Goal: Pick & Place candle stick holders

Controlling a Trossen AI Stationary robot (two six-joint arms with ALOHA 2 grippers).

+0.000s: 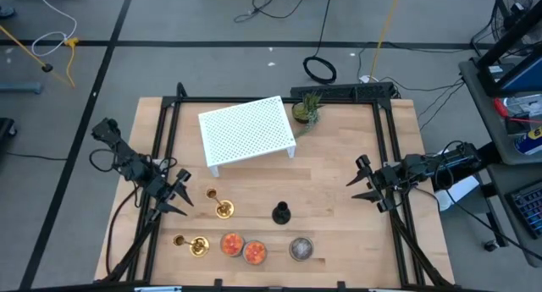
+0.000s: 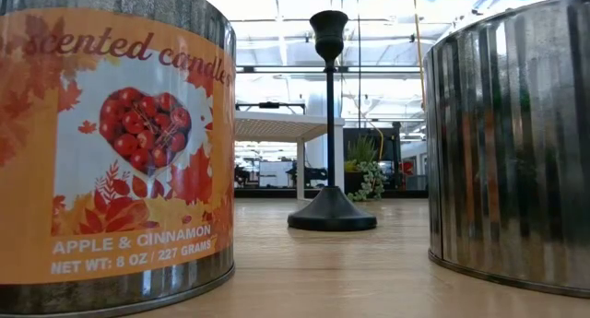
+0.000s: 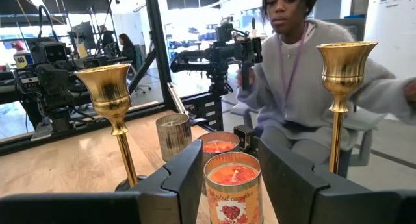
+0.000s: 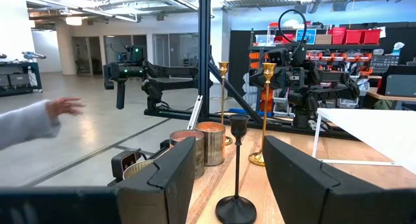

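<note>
Two gold candle stick holders [image 1: 222,209] [image 1: 195,245] stand upright on their round bases at the table's near left. In the left wrist view they show as one [image 3: 114,100] and the other [image 3: 341,74]. A shorter black holder [image 1: 281,213] stands upright on its base near the middle; it also shows in the low view [image 2: 330,124] and the right wrist view [image 4: 235,178]. My left gripper [image 1: 174,195] is open and empty, just left of the gold holders. My right gripper [image 1: 366,182] is open and empty at the table's right, facing the black holder.
Two orange scented candle tins [image 1: 231,243] [image 1: 255,252] and a grey tin [image 1: 301,249] stand along the near edge. A white perforated rack [image 1: 247,133] and a small plant [image 1: 306,110] stand at the far side. A person [image 3: 292,74] sits beyond the near edge.
</note>
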